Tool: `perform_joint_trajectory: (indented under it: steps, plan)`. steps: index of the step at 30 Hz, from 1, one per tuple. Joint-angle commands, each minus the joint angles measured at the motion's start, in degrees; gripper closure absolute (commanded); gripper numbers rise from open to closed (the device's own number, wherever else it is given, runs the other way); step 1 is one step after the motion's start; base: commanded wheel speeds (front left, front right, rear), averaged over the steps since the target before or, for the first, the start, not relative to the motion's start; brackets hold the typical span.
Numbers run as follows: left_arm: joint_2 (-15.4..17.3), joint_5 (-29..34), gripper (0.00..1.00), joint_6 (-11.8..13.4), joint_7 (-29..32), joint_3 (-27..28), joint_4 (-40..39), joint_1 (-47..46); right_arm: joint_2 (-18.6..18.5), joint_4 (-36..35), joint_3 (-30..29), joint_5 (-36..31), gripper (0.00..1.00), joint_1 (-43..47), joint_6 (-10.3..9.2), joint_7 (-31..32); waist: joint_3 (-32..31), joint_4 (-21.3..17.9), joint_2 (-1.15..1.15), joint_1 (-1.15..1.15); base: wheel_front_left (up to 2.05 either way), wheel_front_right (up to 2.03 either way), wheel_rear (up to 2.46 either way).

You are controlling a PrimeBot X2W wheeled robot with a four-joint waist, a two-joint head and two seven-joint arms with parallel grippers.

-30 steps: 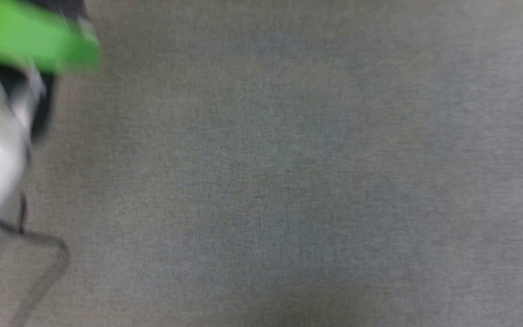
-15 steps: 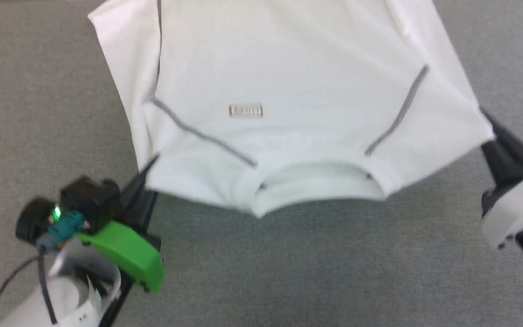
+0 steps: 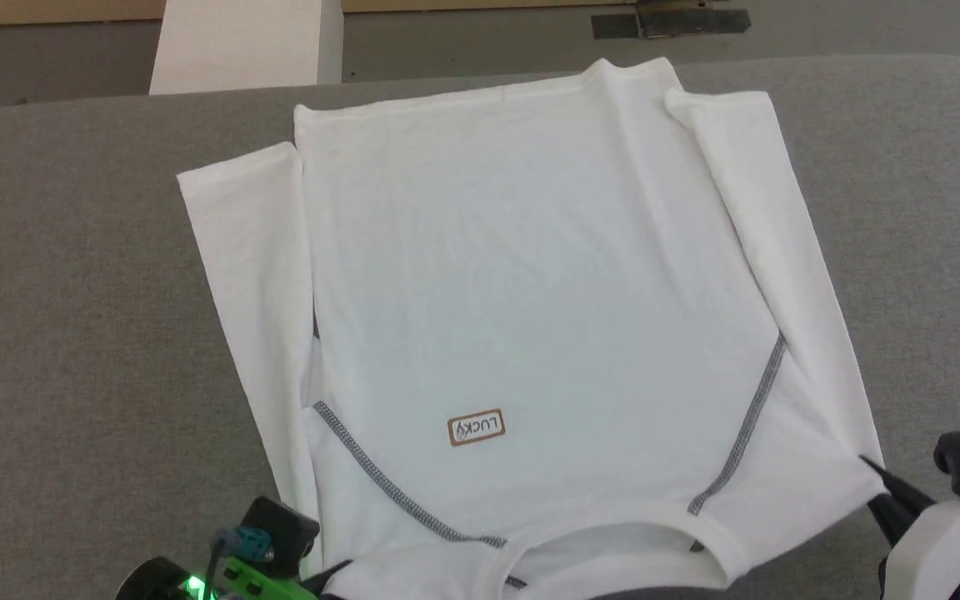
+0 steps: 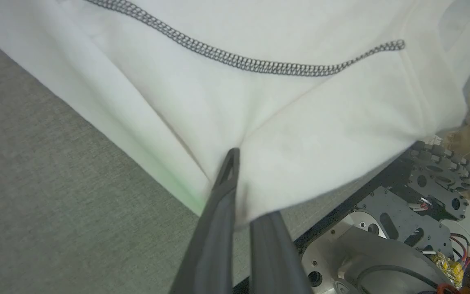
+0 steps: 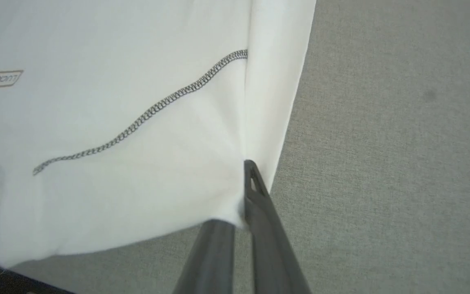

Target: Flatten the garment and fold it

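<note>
A: Where's the shirt [image 3: 530, 275] lying rn?
B: It's lying spread on the grey surface [image 3: 72, 333], front up, mostly flat. The collar [image 3: 613, 554] is sitting at the near edge and the hem [image 3: 447, 104] is pointing away twd the box [image 3: 238, 42]. The sleeves [image 3: 247, 292] are running down each side, alongside the body.
A: Jaws?
B: Both closed, both gripping cloth. Left jaws are pinching the near-left shoulder corner. In the left wrist view the fingers [image 4: 227, 179] are clamping a fold just below the zigzag seam [image 4: 259, 65]. Right jaws are doing the same on the near-right corner, biting the edge where sleeve meets body.
A: Corners up or down?
B: They're looking slightly lifted & pulled taut btwn the two arms. They're not touching the surface.
A: What's the next move hanging on?
B: The long axis. It's running straight away from the robot, collar near, hem far, with the patch [image 3: 477, 427] sitting just past the collar. The whole shirt is lying fwd of the jaws. Neither arm is nearer, since each is holding its own corner, roughly level.
A: Meaning?
B: I'm guessing any fold is going fwd along that axis, with both arms travelling together. Otherwise the top edge is prob. skewing, and thin cloth is wrinkling easily under uneven pull.
</note>
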Motion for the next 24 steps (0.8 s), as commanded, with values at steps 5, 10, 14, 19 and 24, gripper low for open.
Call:
perform_joint_trajectory:
  steps: [5, 10, 14, 19, 24]
  plan:
    - [0.0, -1.0, 1.00, -0.3, 0.6, -1.3, 2.1, 2.7, 0.7, 1.4, 0.5, -0.3, 1.00, 4.9, -0.11, 0.0, -1.8, 0.6, 0.00, 0.01, 0.00, 0.00, 0.00]
    - [-1.9, -0.1, 1.00, -1.5, -1.9, -2.3, 5.1, 3.1, 1.8, 3.5, 1.5, -1.3, 1.00, 5.7, -0.11, -2.2, -2.9, 0.8, 0.00, 0.01, 0.00, 0.00, 0.00]
    - [-4.9, 1.5, 1.00, -3.5, -4.9, -3.7, 9.9, 2.0, 2.3, 6.7, 3.3, -2.5, 0.89, 4.4, -0.11, -4.5, -3.5, 0.9, 0.00, 0.01, 0.00, 0.00, 0.00]
    - [-8.5, 3.0, 1.00, -6.3, -8.9, -4.8, 17.0, 0.0, 2.8, 12.3, 6.0, -2.5, 0.61, 2.4, -0.11, -7.0, -3.9, 0.9, 0.00, 0.01, 0.00, 0.00, 0.00]
    - [-10.6, 3.5, 0.00, -7.3, -11.1, -5.0, 22.1, -1.3, 2.8, 16.8, 6.2, -3.1, 0.00, 1.2, -0.11, -10.2, -4.3, 1.0, 0.00, 0.01, 0.00, 0.00, 0.00]
